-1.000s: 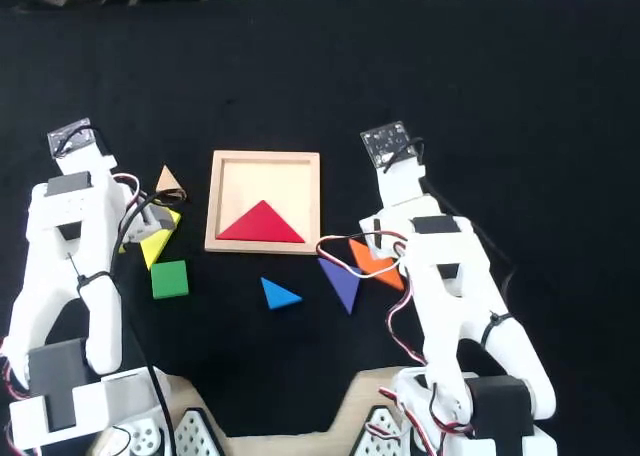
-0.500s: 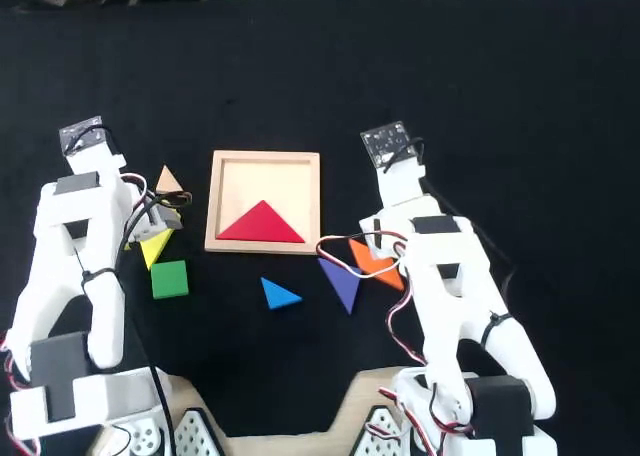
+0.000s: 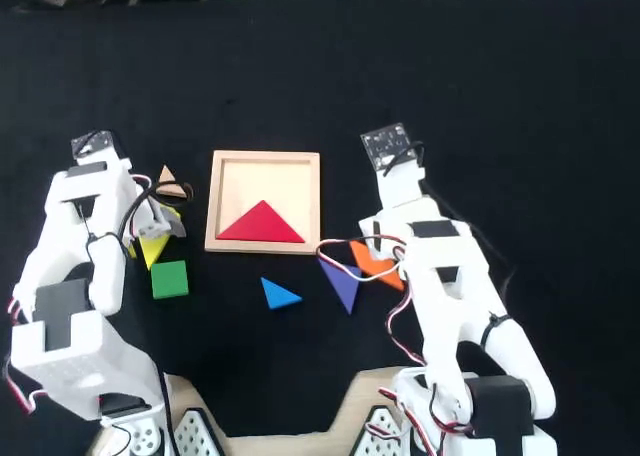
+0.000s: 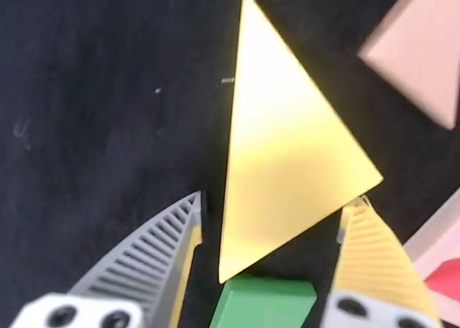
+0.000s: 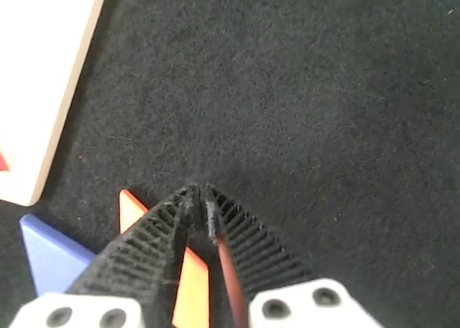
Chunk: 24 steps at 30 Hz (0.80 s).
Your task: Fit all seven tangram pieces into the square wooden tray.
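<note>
Fingers (image 4: 169, 252) of the left gripper (image 4: 277, 202) stand apart on either side of the yellow triangle (image 4: 280, 148), and its long axis points away from them. From above, this arm has swung closer over it, left of the tray (image 3: 265, 157), so a grasp seems near. The right gripper (image 5: 198, 191), right of the tray, is closed and empty.

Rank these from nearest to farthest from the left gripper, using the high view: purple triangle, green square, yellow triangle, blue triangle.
From the left gripper:
1. Yellow triangle, right at the gripper.
2. Green square, just past the yellow piece, toward the arm bases.
3. Blue triangle, in front of the tray.
4. Purple triangle, over by the other arm.
</note>
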Tool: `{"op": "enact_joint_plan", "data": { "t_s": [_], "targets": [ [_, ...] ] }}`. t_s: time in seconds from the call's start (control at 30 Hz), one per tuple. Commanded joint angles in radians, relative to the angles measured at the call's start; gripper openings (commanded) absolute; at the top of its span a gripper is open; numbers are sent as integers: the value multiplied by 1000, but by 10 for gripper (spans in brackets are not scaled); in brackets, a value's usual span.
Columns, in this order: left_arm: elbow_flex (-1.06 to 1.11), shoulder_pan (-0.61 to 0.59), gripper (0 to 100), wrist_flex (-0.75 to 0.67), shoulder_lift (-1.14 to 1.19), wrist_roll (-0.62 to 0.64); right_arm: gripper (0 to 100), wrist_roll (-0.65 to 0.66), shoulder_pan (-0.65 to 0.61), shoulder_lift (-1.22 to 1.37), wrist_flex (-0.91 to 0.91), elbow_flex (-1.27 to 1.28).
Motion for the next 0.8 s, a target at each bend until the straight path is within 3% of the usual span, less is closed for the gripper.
{"op": "enact_joint_plan", "data": {
  "t_s": [0.0, 0.43, 0.77],
  "targets": [
    [-84, -4, 299, -2, 0, 43, 11, 11, -11, -1, -20, -7],
    [-170, 10, 296, -3, 12, 172, 11, 11, -11, -1, -20, -8],
    [-163, 8, 296, -9, 14, 173, 11, 11, -11, -1, -20, -7]
  ]
}}
